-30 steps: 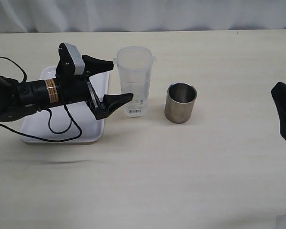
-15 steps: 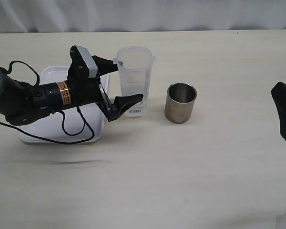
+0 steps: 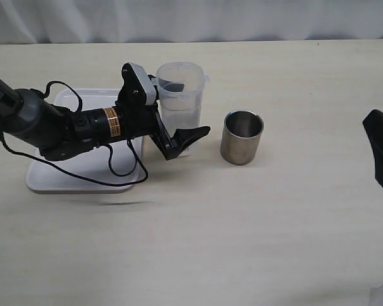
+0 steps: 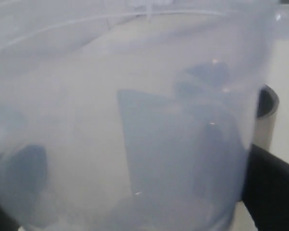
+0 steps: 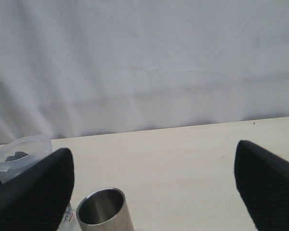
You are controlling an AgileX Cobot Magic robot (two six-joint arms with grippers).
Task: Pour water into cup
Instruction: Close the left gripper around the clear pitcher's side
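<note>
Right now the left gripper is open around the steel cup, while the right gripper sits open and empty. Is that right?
No. The left gripper is open around the translucent plastic container, not the steel cup, which stands untouched beside it; the exterior view shows this. The right gripper is open and empty.

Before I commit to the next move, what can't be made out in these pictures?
Water level in the plastic container: clear liquid, too faint in the exterior view; the cloudy wall fills and blurs the left wrist view.
Left pincer contact with the container: its far side is behind it in the exterior view.
Cup interior: dark, floor hidden by its own wall; the right wrist view's lower edge cuts off its base.
</note>
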